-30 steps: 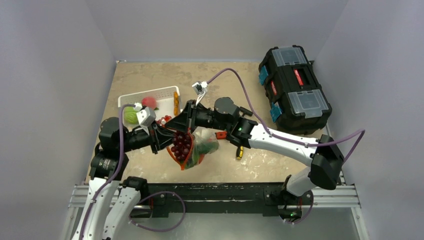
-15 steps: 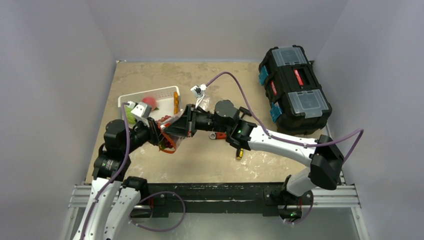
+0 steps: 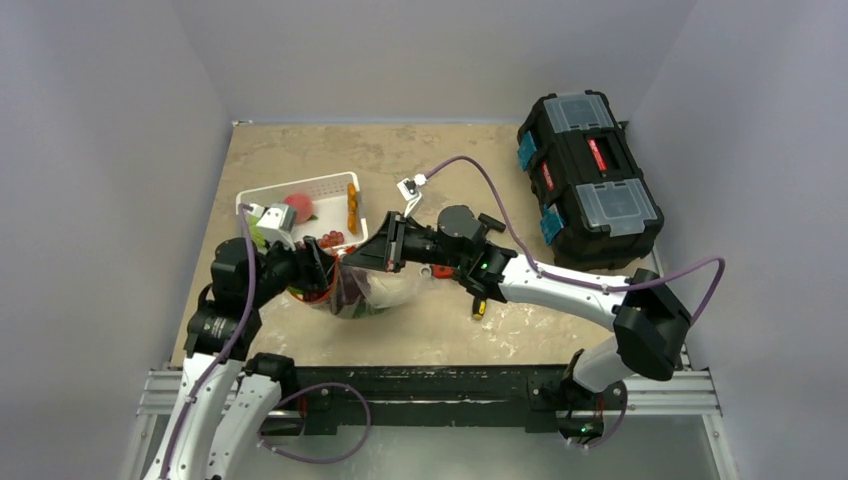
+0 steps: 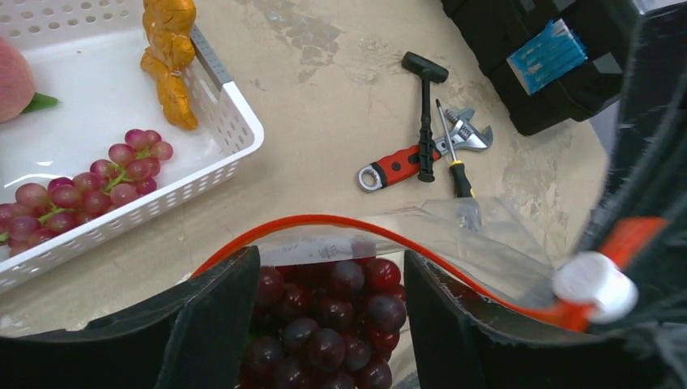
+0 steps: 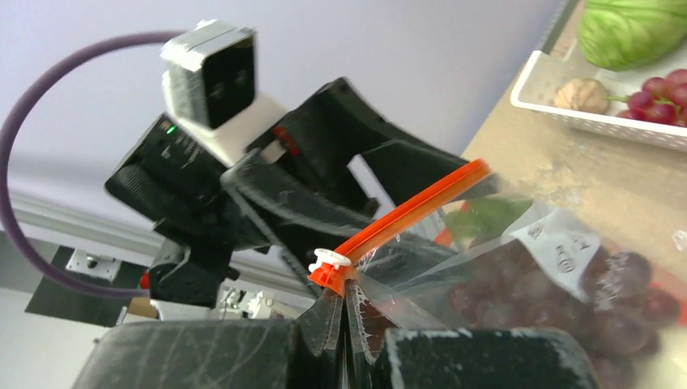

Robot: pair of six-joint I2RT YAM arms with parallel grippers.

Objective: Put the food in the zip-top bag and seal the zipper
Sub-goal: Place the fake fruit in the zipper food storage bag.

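Top external view: zip-top bag [image 3: 365, 290] hangs above the table [image 3: 450, 160] just in front of the white basket [image 3: 300, 187], between the two grippers, which meet over its mouth. Left gripper [image 3: 318, 272] comes in from the left and right gripper [image 3: 352, 262] from the right. Left wrist view: left gripper [image 4: 328, 267] has its jaws spread wide, released, one finger on either side of the bag's upper part; dark red grapes [image 4: 332, 324] fill the bag between them. Zipper [image 4: 324, 220] arcs across above the fingertips, and a gap shows under it, so the mouth is not sealed along this stretch. Right wrist view: right gripper [image 5: 344, 304] is clenched tight on the end of the zipper, just under the white slider [image 5: 328, 261]; the orange strip runs up and away toward the left gripper's fingers. White label [image 5: 559, 243] and a leafy green piece [image 5: 486, 217] show through the clear plastic. Basket holds a second bunch of grapes [image 4: 89, 182], a peach [image 4: 12, 77], a lumpy golden-brown piece at its right wall, and a green cabbage [image 5: 628, 28]. Loose on the table to the right of the bag: red-handled wrench [image 4: 401, 164], hammer [image 4: 424, 113], and screwdriver [image 4: 455, 158], crossing one another. Black toolbox [image 3: 588, 180] sits at the far right, lid down.
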